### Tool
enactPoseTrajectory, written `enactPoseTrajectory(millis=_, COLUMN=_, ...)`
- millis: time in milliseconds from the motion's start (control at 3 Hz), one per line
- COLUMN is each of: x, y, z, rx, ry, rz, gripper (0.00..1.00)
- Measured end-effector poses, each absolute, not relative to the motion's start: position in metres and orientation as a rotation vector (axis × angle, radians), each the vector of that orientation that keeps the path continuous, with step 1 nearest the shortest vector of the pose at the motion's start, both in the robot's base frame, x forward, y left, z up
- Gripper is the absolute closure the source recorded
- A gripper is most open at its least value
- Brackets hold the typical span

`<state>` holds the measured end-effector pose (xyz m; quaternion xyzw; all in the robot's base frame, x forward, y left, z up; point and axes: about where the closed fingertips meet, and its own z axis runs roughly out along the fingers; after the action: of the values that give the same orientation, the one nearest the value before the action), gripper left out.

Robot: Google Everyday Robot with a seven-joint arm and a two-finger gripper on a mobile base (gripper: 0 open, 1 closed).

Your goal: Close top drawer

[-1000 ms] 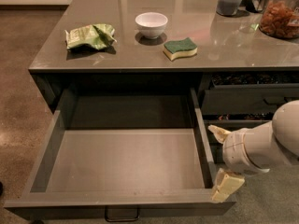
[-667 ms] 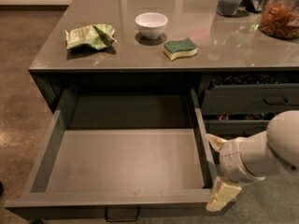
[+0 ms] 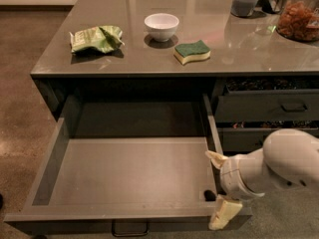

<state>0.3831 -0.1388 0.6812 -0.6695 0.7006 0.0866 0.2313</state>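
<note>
Standing pulled far out from under the counter, the top drawer shows a smooth grey inside; its loop handle sits mid-front at the bottom edge of the view; the gripper hangs at the drawer's right front corner, on a white arm reaching in from the right; its cream fingers are spread wide, one by the right wall, the other down at the end of the front panel, with nothing clasped between them; on the counter lie a green packet, a white bowl and a sponge; to the right, two smaller drawers stand slightly ajar.
</note>
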Motion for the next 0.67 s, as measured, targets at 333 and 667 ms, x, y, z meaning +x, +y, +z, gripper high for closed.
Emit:
enactPoseTrajectory(millis=333, x=0.3869, y=-0.1320, z=0.6681, rx=-1.851, ry=1.914, rz=0.249, gripper=0.00)
enactPoseTrajectory(millis=667, x=0.3923, y=-0.1262, z=0.6625, rx=-1.856, ry=1.900, rz=0.250, gripper=0.18)
